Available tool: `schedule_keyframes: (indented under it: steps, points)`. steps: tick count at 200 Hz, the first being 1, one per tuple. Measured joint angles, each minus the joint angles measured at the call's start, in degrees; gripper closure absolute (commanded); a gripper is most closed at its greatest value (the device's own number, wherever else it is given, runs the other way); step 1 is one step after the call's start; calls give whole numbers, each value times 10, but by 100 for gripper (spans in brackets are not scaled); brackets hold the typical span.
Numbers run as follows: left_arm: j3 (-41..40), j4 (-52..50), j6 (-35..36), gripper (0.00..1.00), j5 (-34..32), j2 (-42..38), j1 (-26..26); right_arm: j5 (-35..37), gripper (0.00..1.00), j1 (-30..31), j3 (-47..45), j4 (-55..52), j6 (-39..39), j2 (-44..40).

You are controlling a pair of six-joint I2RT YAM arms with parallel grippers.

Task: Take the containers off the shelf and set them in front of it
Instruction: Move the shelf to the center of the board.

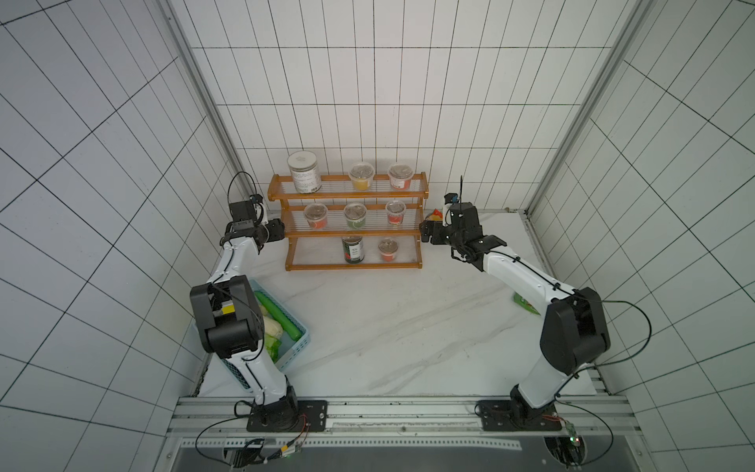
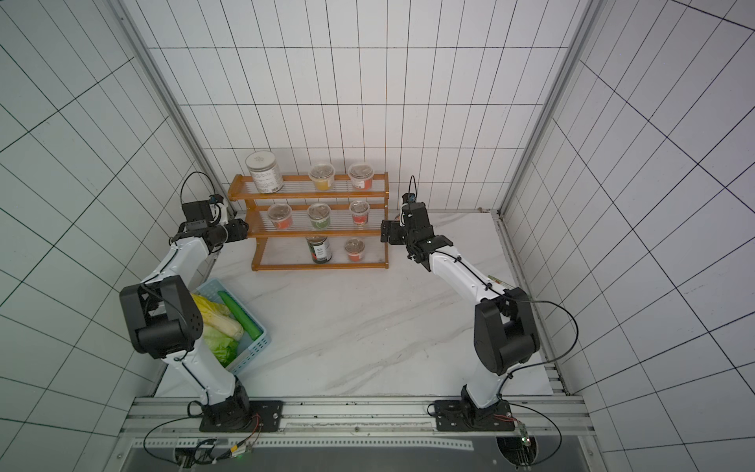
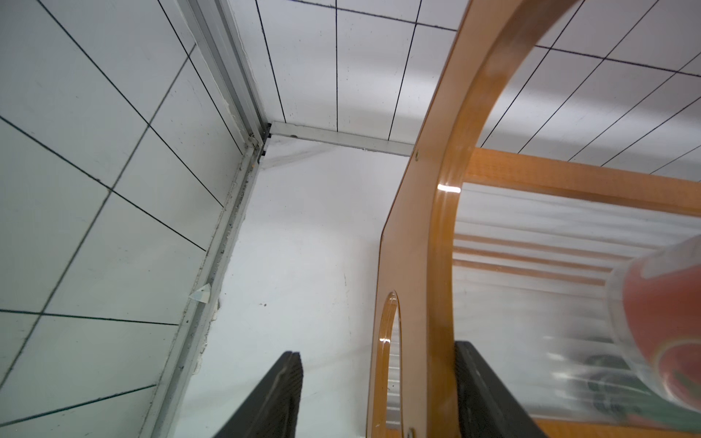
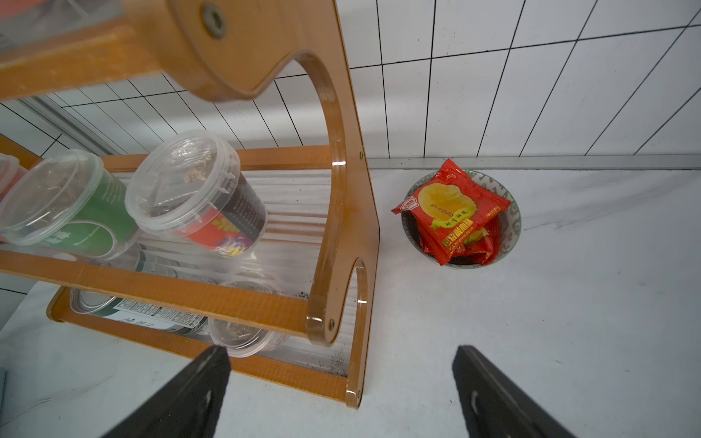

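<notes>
Low in both top views, the table in front of the shelf carried no container, so the task was at its first step. At mid-frame the left gripper stood at the shelf's left end, jaws apart with the side panel between them, not pinching it. The right gripper hung at the right end, spread wide and empty. All containers stood on the tiers, the tin can lowest, the jar highest. Next, I judge, the left gripper must close on the side panel and the right one move in to the shelf's right end.
</notes>
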Motion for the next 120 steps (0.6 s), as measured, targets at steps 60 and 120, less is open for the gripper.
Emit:
schedule_keyframes:
  steps: [60,120]
  points:
    - [19,-10,-2,77,9,13,-15,17,9,2,60,-14,4,57]
    - [28,-16,-12,86,34,21,-13,30,25,2,118,-23,3,117]
